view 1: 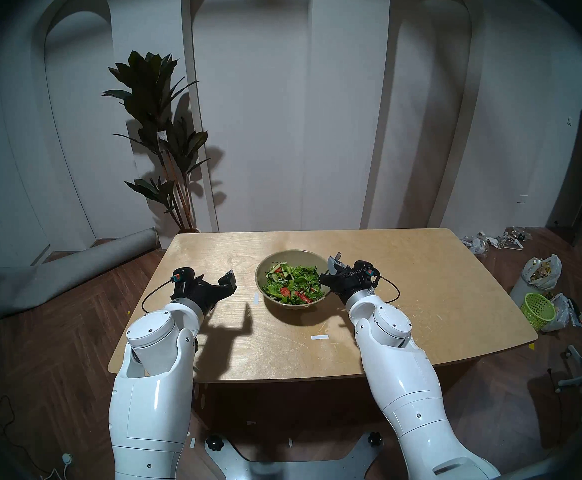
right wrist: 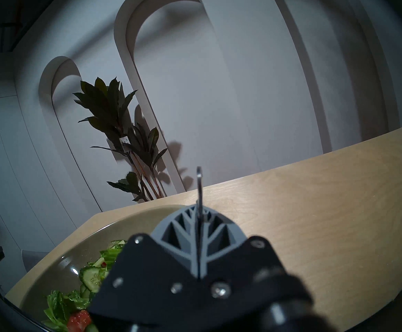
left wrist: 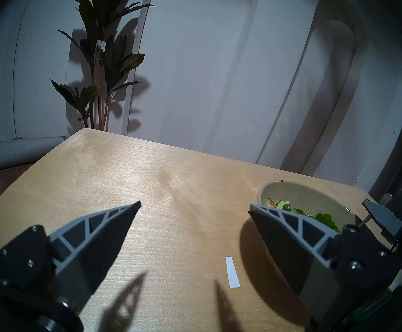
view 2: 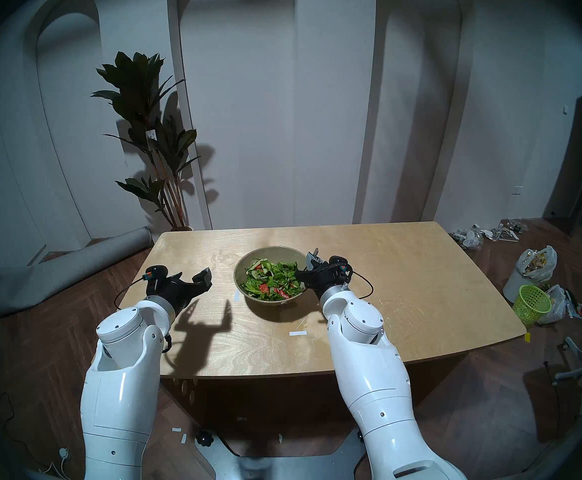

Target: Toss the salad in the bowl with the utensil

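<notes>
Two grippers flank the bowl of salad on the table: the right gripper, jaws clamped on the spoon, holds it by the rim, ready to dip; the left gripper hangs wide open beside, likely keeping clear.

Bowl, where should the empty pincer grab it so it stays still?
Probably the bowl's far-left rim, coming from the left, where the open left pincer hovers. The inner wall there is bare of salad, so one finger fits inside and one outside, clear of the right pincer holding the spoon.
</notes>
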Action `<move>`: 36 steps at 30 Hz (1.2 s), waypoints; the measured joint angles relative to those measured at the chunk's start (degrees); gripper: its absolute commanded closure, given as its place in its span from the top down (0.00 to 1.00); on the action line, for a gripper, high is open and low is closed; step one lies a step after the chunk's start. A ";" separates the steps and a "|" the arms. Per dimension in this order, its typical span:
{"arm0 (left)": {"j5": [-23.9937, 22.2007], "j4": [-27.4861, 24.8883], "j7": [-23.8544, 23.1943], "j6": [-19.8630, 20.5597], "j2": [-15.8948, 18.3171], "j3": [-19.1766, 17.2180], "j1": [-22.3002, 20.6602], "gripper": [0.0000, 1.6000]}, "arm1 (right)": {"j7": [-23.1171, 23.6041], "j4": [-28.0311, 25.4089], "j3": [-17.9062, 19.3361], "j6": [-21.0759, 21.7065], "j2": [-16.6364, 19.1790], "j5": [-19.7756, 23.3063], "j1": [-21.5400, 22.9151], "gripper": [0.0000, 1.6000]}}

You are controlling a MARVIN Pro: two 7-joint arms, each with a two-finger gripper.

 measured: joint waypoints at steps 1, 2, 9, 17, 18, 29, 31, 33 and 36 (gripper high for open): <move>-0.08 -0.06 0.10 -0.02 -0.10 -0.26 0.09 1.00 | -0.02 -0.03 0.00 0.00 0.01 -0.04 -0.01 0.00; -0.11 -0.08 0.14 -0.03 -0.13 -0.34 0.12 1.00 | -0.02 -0.03 0.00 0.00 0.01 -0.05 -0.01 0.00; -0.50 -0.58 1.30 -0.07 -0.55 -1.64 0.52 1.00 | -0.06 -0.08 -0.01 -0.05 0.04 -0.20 -0.05 0.00; -0.98 -1.15 2.43 -0.31 -0.84 -2.84 1.08 1.00 | -0.07 -0.12 -0.01 -0.05 0.05 -0.29 -0.08 0.00; -1.03 -1.19 2.53 -0.34 -0.88 -2.93 1.14 1.00 | -0.07 -0.12 -0.01 -0.05 0.05 -0.29 -0.08 0.00; -1.46 -1.31 3.55 -1.12 -1.33 -3.74 1.70 1.00 | -0.08 -0.14 -0.01 -0.05 0.06 -0.30 -0.10 0.00; -1.51 -1.22 3.65 -1.24 -1.43 -3.74 1.69 1.00 | -0.08 -0.15 -0.01 -0.05 0.06 -0.30 -0.11 0.00; -1.56 -1.06 3.75 -1.38 -1.50 -3.63 1.65 1.00 | -0.08 -0.15 -0.01 -0.05 0.06 -0.29 -0.11 0.00; -1.62 -0.81 3.82 -1.53 -1.60 -3.31 1.58 1.00 | -0.08 -0.15 -0.01 -0.05 0.06 -0.27 -0.11 0.00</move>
